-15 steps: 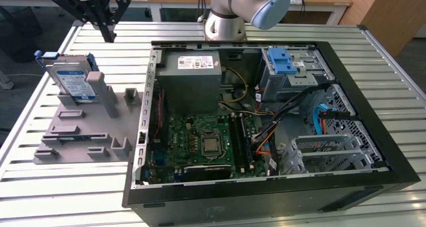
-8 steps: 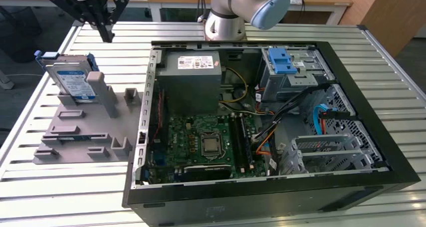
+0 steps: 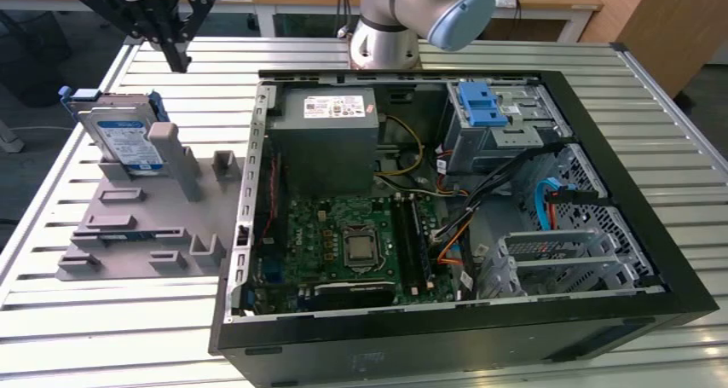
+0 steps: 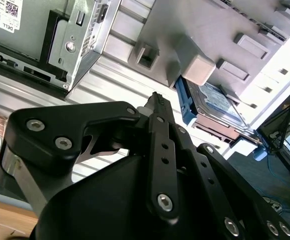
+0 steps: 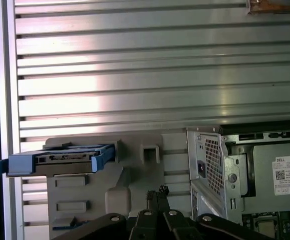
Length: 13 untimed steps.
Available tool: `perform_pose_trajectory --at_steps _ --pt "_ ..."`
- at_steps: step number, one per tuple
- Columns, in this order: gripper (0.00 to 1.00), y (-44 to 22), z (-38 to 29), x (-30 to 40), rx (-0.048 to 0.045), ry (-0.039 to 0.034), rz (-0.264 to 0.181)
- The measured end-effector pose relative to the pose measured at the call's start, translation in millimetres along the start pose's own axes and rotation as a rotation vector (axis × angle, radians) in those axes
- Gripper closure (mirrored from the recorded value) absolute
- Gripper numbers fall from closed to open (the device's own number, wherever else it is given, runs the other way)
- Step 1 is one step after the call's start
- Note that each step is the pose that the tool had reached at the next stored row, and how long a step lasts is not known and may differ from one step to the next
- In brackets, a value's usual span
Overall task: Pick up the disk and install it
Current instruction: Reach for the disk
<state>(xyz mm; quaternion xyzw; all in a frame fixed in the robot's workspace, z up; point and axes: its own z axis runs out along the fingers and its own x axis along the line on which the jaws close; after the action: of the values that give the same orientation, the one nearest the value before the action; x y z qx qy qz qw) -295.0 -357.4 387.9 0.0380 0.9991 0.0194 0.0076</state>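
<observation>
On the slatted metal table (image 3: pixel 91 320), in the exterior view, you have the open computer case (image 3: pixel 455 345) filling the middle. At nine o'clock from it lies the grey holder (image 3: pixel 125 234). The disk (image 3: pixel 123 141) stands on edge in that holder, at about ten o'clock from the case's centre, with its blue rails showing. Your gripper (image 3: pixel 179 62) hangs at one o'clock from the disk, apart from it, fingers closed together, holding nothing.
</observation>
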Motion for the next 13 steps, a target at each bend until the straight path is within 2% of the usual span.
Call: perform_pose_trajectory --at_steps 3,8,13 --pt "0.89 0.1 0.0 1.6 0.0000 0.0023 0.000" --pt "0.89 0.4 0.1 3.9 0.0007 0.0108 0.000" --pt "0.89 0.1 0.2 8.1 0.0002 0.0145 0.001"
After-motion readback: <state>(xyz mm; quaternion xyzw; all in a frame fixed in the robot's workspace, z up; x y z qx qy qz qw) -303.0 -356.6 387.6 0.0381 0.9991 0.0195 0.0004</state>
